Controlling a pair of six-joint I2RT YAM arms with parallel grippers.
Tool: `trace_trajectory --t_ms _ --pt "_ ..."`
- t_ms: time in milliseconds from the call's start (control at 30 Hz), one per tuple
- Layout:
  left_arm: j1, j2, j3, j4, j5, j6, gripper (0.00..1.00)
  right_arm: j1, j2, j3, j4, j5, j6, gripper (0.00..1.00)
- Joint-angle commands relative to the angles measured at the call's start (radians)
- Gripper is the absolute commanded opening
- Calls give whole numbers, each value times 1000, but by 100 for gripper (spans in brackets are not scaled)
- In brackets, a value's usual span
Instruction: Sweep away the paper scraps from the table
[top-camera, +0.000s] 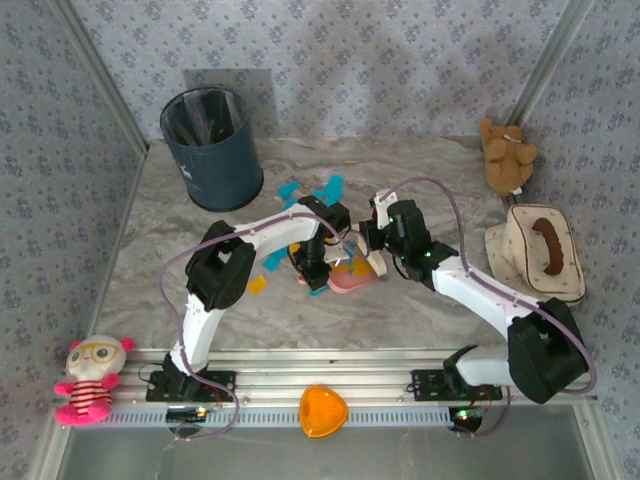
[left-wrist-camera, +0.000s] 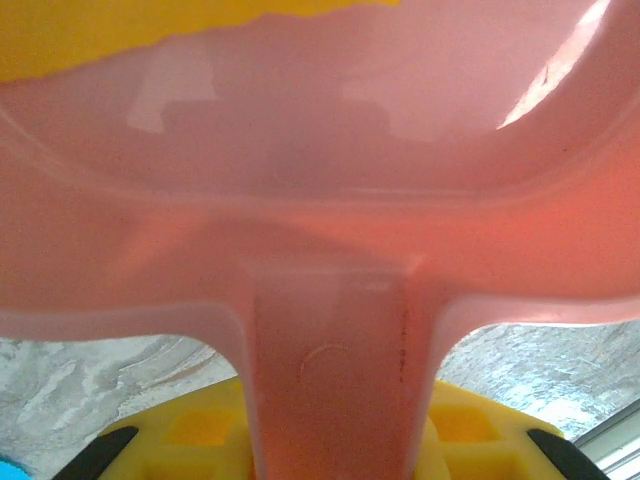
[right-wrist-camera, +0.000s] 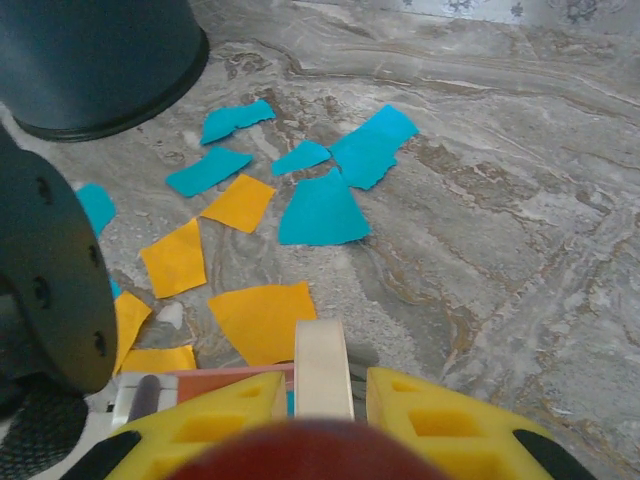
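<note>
**Scraps loose, both tools gripped**

Left gripper (left-wrist-camera: 330, 440) clamps the pink dustpan (left-wrist-camera: 320, 200) by its handle, and right gripper (right-wrist-camera: 325, 400) pinches a cream handle (right-wrist-camera: 322, 355). Paper scraps (right-wrist-camera: 320, 210) lie scattered on the table (right-wrist-camera: 520, 200) near the bin (right-wrist-camera: 90, 60). They look feather-light and floppy, so push them flat rather than pinching.

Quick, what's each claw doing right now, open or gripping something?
Left claw: closed on the pink dustpan, by its handle.
Right claw: closed on a cream handle.
</note>
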Motion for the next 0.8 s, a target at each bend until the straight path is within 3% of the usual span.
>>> trace_trajectory --t_ms 0,200,533,767 --pt "7 17 21 4 0 -21 0 17 -23 18 -49 -107 27 0" --pt "17 18 20 13 -2 -28 0 18 -61 27 -62 -87 23 0" --pt "21 2 7 14 4 -24 0 31 -107 21 -68 213 22 0" --pt "23 -3 6 21 14 -25 0 39 -70 21 -67 220 20 0"
